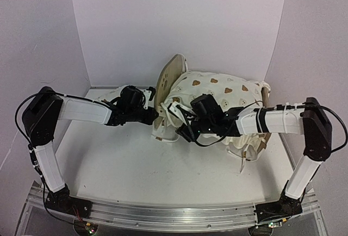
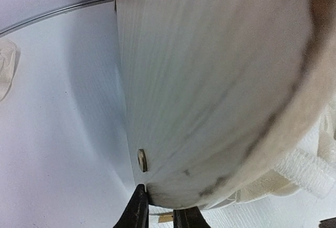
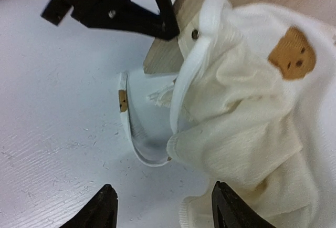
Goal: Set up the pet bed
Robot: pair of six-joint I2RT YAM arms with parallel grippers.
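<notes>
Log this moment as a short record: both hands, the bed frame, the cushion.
left hand: shut on the lower edge of the pet bed, at its plywood end board
right hand: open, holding nothing, well above the table beside the cushion's loose tie
pet bed: end board faces the left arm; the rest is mostly hidden under fabric
cushion: cream, bear print, bunched over the frame, not laid flat
task status: bed not yet set up

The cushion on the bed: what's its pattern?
Cream cushion with brown bear faces, clearest in the right wrist view.
</notes>
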